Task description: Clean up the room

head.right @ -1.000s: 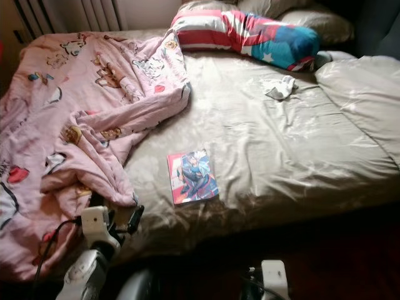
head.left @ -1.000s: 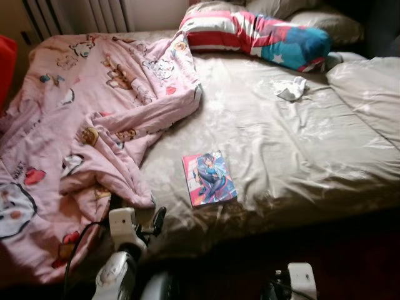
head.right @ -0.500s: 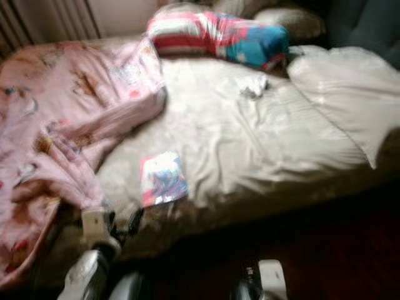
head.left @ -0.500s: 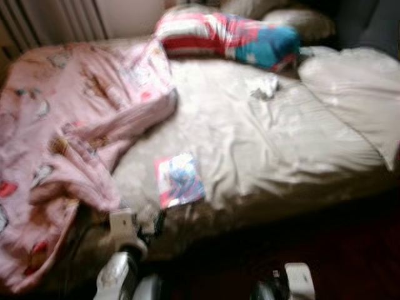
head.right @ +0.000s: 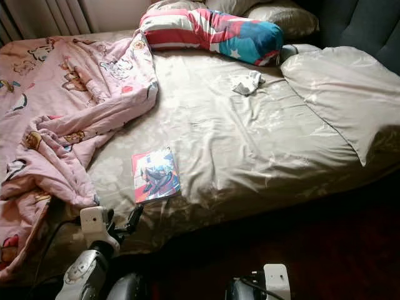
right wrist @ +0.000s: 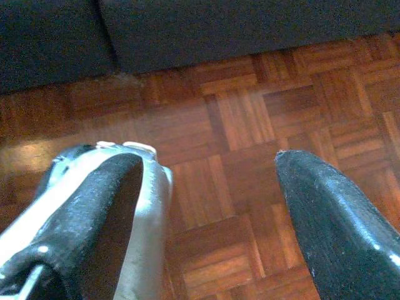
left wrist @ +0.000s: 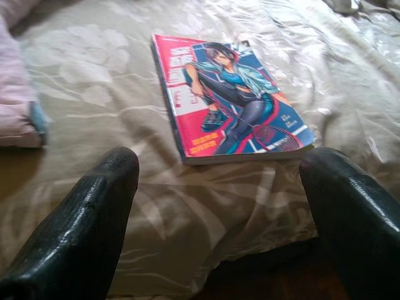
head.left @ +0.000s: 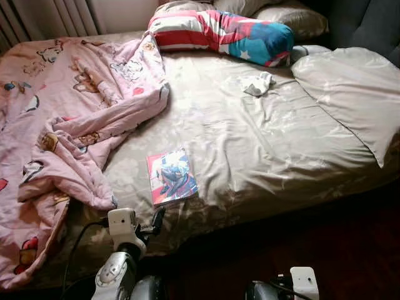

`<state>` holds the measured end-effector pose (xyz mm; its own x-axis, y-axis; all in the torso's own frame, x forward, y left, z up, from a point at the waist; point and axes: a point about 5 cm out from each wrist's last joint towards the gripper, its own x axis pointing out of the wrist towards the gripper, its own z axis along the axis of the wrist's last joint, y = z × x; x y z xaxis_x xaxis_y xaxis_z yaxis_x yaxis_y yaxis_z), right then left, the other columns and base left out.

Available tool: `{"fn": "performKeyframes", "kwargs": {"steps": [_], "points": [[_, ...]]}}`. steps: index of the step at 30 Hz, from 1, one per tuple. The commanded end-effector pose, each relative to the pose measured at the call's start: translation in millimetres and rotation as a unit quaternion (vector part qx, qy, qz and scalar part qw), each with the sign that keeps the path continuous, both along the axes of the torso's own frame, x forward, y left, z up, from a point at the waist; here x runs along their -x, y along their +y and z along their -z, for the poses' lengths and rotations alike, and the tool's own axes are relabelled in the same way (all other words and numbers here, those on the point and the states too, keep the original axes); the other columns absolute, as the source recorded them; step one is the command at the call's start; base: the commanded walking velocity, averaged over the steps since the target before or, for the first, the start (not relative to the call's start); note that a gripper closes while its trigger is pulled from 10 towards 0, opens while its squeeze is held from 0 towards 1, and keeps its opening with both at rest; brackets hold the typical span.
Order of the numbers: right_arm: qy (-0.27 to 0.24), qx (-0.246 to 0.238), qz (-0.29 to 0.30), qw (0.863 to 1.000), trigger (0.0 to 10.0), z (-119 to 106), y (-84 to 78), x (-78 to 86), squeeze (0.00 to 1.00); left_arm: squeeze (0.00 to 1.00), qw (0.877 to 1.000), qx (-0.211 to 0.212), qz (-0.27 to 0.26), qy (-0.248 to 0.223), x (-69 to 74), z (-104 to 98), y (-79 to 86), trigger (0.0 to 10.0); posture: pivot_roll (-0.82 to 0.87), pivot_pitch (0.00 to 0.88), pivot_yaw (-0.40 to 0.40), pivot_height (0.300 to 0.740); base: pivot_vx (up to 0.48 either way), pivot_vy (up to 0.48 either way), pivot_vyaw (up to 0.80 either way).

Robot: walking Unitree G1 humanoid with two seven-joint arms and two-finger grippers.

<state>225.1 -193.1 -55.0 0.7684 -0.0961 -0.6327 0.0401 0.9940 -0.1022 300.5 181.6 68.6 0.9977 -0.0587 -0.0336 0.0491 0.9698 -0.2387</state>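
A bed [head.left: 262, 150] with a beige sheet occupies most of the scene, its near edge dropping to a dark parquet floor [right wrist: 250, 144]. A pink cartoon-print blanket [head.left: 69, 106] lies bunched over the left half, spilling over the near-left edge. A striped red, white and blue pillow [head.left: 219, 31] sits at the far side, beige pillows behind it, and a large beige pillow lies along the right. A small white cloth [head.left: 256, 83] lies near the striped pillow. A magazine [head.left: 171, 177] lies flat close to the near edge, with open sheet to its right. The left gripper [left wrist: 225, 206] hovers just short of that edge, fingers wide apart, facing the magazine. The right gripper [right wrist: 212, 206] hangs over the floor, fingers spread wide and holding nothing.
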Motion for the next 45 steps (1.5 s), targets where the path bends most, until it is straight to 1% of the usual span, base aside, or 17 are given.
{"fn": "performKeyframes", "kwargs": {"steps": [1,8,20,29,36,45], "points": [[0.045,-0.009,-0.002,0.999,10.0,14.1,5.3,19.7,0.0,0.0,1.0,0.003,-0.005,0.011,3.3,5.2,1.7,10.0,0.04,0.211,0.002,0.587,0.0,0.0,0.0],[0.048,-0.009,-0.004,0.999,10.0,14.6,5.7,20.4,0.0,0.0,1.0,0.006,-0.006,0.01,3.1,5.0,2.1,10.0,0.04,0.212,0.001,0.587,0.0,0.0,0.0],[0.055,-0.006,-0.021,0.998,10.0,15.8,9.2,21.2,0.0,0.0,1.0,0.008,-0.006,0.007,2.9,3.7,1.6,10.0,0.04,0.212,0.0,0.587,0.274,0.0,0.0],[0.064,-0.009,-0.021,0.998,10.0,18.0,11.8,23.9,0.0,0.0,1.0,0.008,-0.005,0.007,3.1,4.6,1.6,10.0,0.04,0.209,0.0,0.587,0.294,0.0,0.0],[0.067,-0.008,-0.019,0.998,10.0,19.2,8.7,26.8,0.0,0.0,1.0,0.006,-0.005,0.007,2.7,4.3,1.5,10.0,0.04,0.208,-0.001,0.587,0.281,0.0,0.0],[0.068,-0.007,-0.017,0.998,10.0,18.8,2.7,27.7,0.0,0.0,1.0,0.007,-0.004,0.009,2.3,4.9,0.4,10.0,0.04,0.207,-0.002,0.587,0.056,0.0,0.0]]}}
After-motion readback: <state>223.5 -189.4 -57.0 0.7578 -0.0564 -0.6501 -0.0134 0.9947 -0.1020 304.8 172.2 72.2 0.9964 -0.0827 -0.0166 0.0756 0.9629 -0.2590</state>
